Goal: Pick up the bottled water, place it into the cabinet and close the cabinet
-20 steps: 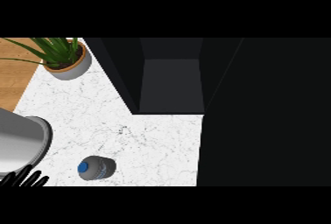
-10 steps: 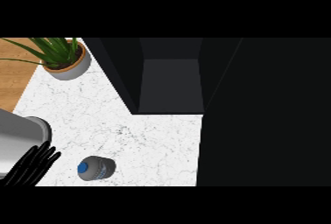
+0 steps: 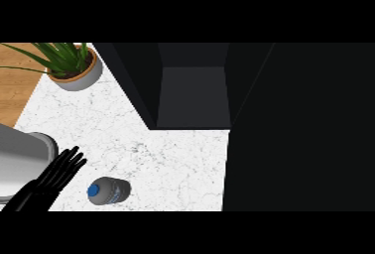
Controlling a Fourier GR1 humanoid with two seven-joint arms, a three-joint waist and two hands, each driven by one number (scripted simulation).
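Note:
The bottled water [image 3: 107, 191] stands upright on the white marble counter near the lower edge, seen from above as a grey round body with a blue cap. My left hand [image 3: 51, 179] comes in from the lower left, fingers straight and spread, just left of the bottle and apart from it. The dark cabinet [image 3: 194, 84] stands open at the back, its grey inner floor showing. My right hand shows in no view.
A potted green plant [image 3: 71, 67] sits at the back left by the wooden strip [image 3: 18, 89]. A large grey metal pot [image 3: 18, 158] stands at the left edge, right beside my left hand. A black mass [image 3: 300, 129] fills the right side.
My left hand has risen from the lower left corner, up and rightward alongside the pot, ending close to the bottle. The bottle has not moved.

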